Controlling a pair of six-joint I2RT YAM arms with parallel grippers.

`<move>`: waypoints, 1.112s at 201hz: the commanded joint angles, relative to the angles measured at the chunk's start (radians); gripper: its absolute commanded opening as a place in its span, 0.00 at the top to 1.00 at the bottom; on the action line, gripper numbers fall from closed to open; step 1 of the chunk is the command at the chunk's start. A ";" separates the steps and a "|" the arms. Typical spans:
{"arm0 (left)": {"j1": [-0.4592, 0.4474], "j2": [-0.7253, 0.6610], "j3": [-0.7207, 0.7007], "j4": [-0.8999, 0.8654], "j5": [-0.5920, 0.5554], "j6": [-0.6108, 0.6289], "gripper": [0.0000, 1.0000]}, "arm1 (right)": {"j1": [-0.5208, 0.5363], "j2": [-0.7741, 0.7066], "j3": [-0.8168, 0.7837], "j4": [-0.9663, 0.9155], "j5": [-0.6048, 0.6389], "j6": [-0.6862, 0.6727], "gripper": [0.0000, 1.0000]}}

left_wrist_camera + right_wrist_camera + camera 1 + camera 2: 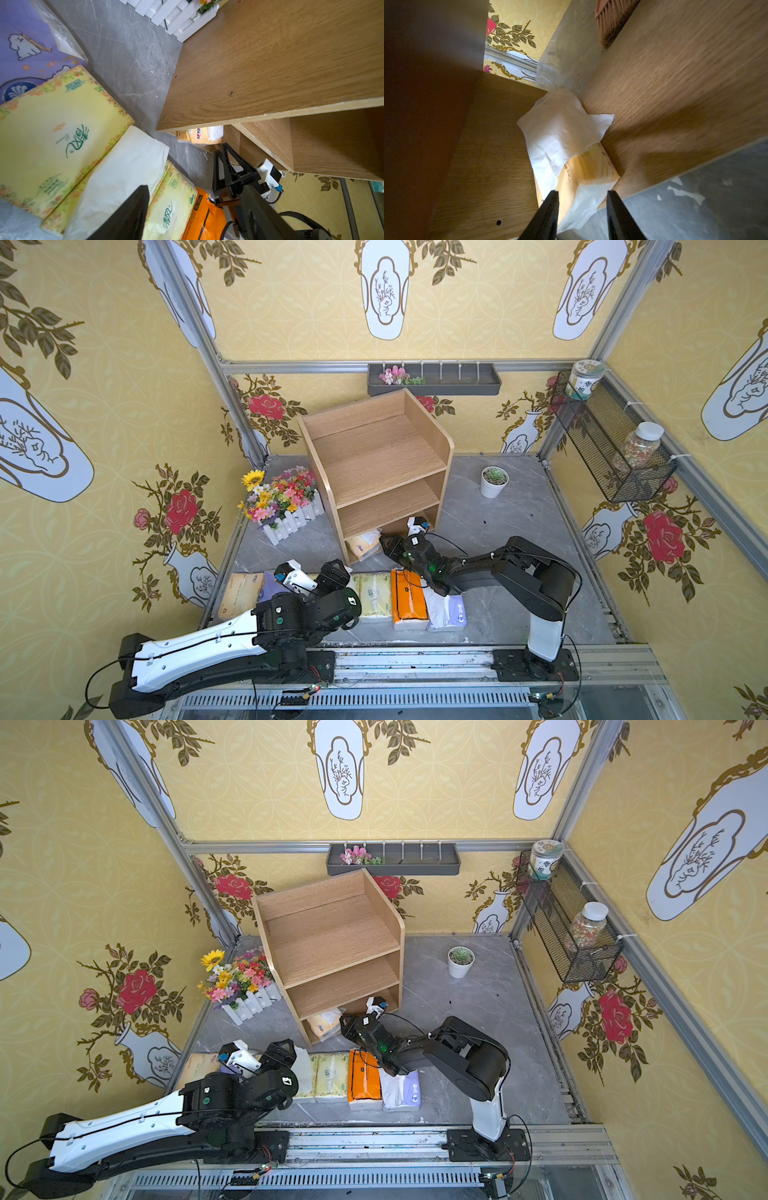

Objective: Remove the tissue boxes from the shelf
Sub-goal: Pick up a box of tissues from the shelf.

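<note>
As the tan tissue pack point(588, 168) lies in the bottom tier of the wooden shelf point(376, 456), we see the right gripper point(582, 194) half open around its end; the left gripper point(337, 570), opened wide, hovers over the other packs point(374, 597).

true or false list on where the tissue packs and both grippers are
The top two tiers of the shelf are bare: true.
A tan pack lies in its bottom tier: true.
The orange pack sits on the shelf: false, it lies on the table.
The left gripper reaches into the shelf: false, it is above the packs on the table.
The right gripper has its jaws either side of the tan pack's end: true.
</note>
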 commanded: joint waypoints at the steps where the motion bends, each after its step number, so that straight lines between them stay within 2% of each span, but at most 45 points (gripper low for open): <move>1: 0.001 0.001 -0.007 -0.004 -0.037 -0.014 0.24 | -0.001 0.014 0.011 0.039 -0.003 -0.011 0.59; 137: 0.002 -0.005 -0.017 0.013 -0.034 -0.013 0.24 | -0.014 0.078 0.053 0.047 -0.010 0.000 0.67; 178: 0.002 -0.013 -0.024 0.018 -0.031 -0.014 0.24 | -0.022 0.087 0.057 0.029 -0.018 0.008 0.72; 223: 0.002 -0.010 -0.035 0.036 -0.033 -0.017 0.25 | -0.025 0.098 0.059 0.022 -0.027 0.015 0.84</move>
